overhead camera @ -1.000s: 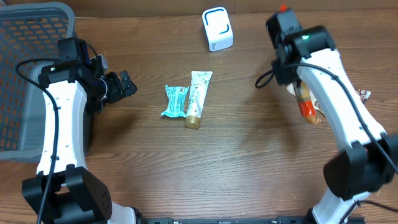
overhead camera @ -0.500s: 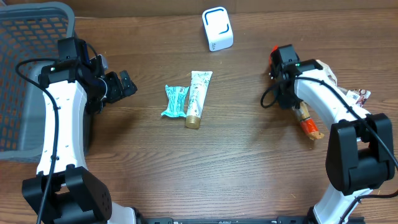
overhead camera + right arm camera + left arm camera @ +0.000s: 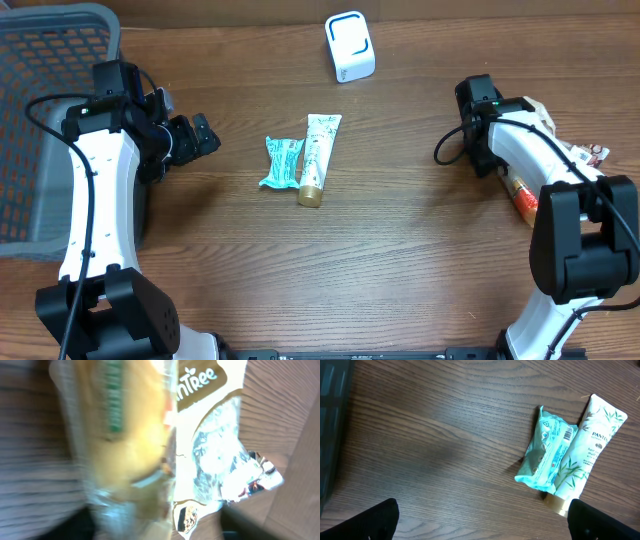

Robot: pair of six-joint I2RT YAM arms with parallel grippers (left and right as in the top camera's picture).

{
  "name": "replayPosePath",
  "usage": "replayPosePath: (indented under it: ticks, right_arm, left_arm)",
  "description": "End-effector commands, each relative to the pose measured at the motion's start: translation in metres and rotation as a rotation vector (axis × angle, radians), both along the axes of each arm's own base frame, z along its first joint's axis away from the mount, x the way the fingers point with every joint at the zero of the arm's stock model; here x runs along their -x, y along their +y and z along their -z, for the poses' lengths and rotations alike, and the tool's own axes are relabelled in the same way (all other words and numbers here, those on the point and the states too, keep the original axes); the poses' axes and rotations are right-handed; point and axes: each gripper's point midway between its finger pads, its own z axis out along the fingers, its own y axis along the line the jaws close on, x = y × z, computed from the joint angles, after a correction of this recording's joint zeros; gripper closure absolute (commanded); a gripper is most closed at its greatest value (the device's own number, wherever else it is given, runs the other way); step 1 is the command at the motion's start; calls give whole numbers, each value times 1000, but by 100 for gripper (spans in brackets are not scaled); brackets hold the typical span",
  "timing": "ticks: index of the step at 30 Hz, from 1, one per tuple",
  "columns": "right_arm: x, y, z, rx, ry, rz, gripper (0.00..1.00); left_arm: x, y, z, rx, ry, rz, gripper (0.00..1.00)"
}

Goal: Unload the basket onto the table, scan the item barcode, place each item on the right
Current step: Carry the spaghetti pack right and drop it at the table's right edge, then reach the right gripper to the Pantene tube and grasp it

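Observation:
Mid-table lie a teal packet (image 3: 281,162) (image 3: 547,450) and, touching it, a white Pantene tube (image 3: 319,150) (image 3: 585,450). The white scanner (image 3: 350,46) stands at the back. My left gripper (image 3: 200,138) (image 3: 482,527) hangs open to the left of the packet, with only bare wood between its fingers. At the right edge a snack packet (image 3: 524,196) (image 3: 140,445) lies partly under my right arm. It fills the blurred right wrist view. My right gripper (image 3: 160,525) is open, its dark fingers wide apart on either side of the packet's end.
A grey mesh basket (image 3: 40,60) (image 3: 332,420) takes up the table's left side behind my left arm. The snack packet's crinkled foil end (image 3: 588,153) sticks out near the right table edge.
My right arm has swung down to the right edge with the snack packet, and its jaws have opened. The left arm and the middle items have not moved.

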Motion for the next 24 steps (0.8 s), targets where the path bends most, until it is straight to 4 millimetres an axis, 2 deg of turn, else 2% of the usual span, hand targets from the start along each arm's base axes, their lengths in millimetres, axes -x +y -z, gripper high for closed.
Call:
replayPosePath:
  ticks: [1, 4, 7, 9, 12, 15, 17, 19, 20, 22, 24]
  right_arm:
    - [-8, -1, -11, -33, -101, 101, 0]
    - [-15, 23, -17, -194, -106, 114, 0]
    - [-24, 48, -41, -351, -132, 166, 0]
    - [-32, 73, -61, -499, -142, 167, 0]
    - [-45, 127, -98, -811, -145, 100, 0]
    - [-42, 190, -133, -1190, -89, -2, 0]
    - [-39, 221, -150, -1376, -53, -114, 0]
    - [-39, 234, -150, -1427, -45, -144, 0]
    - [-39, 239, -146, -1431, -38, -129, 4]
    - [-38, 251, -134, -1431, -19, -71, 13]
    - [-36, 263, -115, -1399, -5, 13, 14]
  left_arm:
    - [-4, -1, -3, -11, -14, 24, 0]
    - [-4, -1, -3, -11, -15, 24, 0]
    - [-4, -1, -3, -11, -15, 24, 0]
    - [-4, -1, -3, -11, -14, 24, 0]
    - [-4, -1, -3, -11, -15, 24, 0]
    - [-4, -1, -3, -11, -15, 24, 0]
    - [-4, -1, -3, -11, -15, 24, 0]
    - [-4, -1, -3, -11, -14, 24, 0]
    - [-4, -1, -3, -11, -15, 24, 0]
    - [-4, -1, -3, -11, -15, 24, 0]
    - [-4, -1, -3, -11, -15, 24, 0]
